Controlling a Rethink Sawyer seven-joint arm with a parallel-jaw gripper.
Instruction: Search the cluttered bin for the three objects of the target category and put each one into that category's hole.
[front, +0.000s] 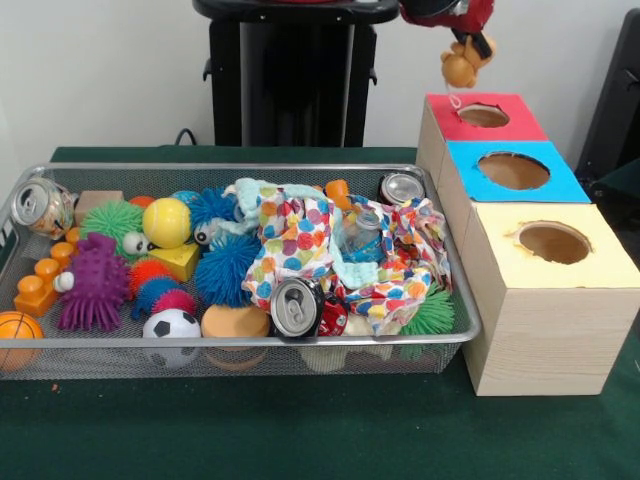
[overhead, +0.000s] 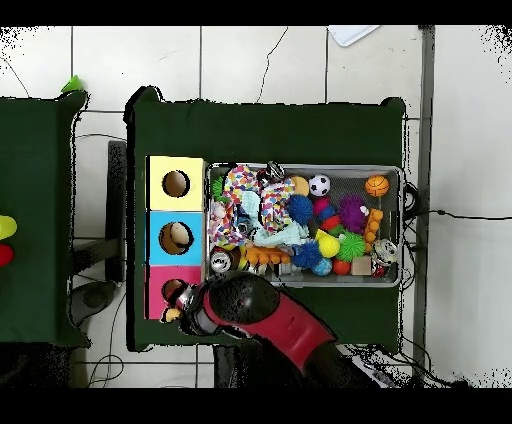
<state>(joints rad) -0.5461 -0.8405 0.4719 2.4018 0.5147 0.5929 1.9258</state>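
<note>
1. The gripper (front: 470, 45) hangs above the red-surround hole (front: 483, 115), fingers closed on a small orange plush toy (front: 459, 68) that dangles beneath them.
2. The bin (front: 455, 300) sits beside the boxes, crowded with spiky balls, cans and a spotted cloth (front: 300, 240) (no other plush toy is clearly visible).

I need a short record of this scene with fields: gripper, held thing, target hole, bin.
gripper: gripper shut on plush toy, above the boxes
held thing: plush toy, yellow-orange, hanging in the air
target hole: red hole, below the toy, toy not yet inside
bin: wire bin, full of balls, cans and a dotted cloth
</note>
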